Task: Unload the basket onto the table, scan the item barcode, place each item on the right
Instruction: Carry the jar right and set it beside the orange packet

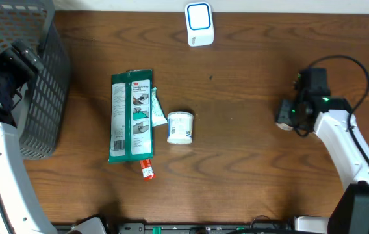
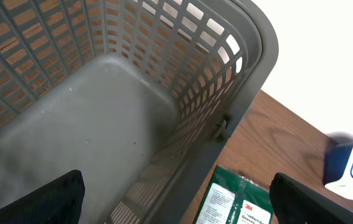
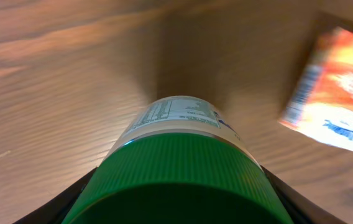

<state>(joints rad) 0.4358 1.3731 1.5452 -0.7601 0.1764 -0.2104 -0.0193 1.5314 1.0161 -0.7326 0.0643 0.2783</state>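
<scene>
Right tool (image 1: 287,116) tight around green-capped bottle (image 3: 183,134), well apart from white scanner (image 1: 199,24)

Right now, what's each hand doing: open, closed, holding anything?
Left hand: open, empty, above the basket.
Right hand: closed on the green-capped bottle.

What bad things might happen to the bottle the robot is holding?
1. The right gripper has its jaws either side of the bottle at its round green lid, so the bottle might slip or twist out.
2. An orange packet lies close by on the table. A low swing may knock it.
3. The scanner sits far across the table, and no barcode shows yet, so it might end up facing away.
</scene>
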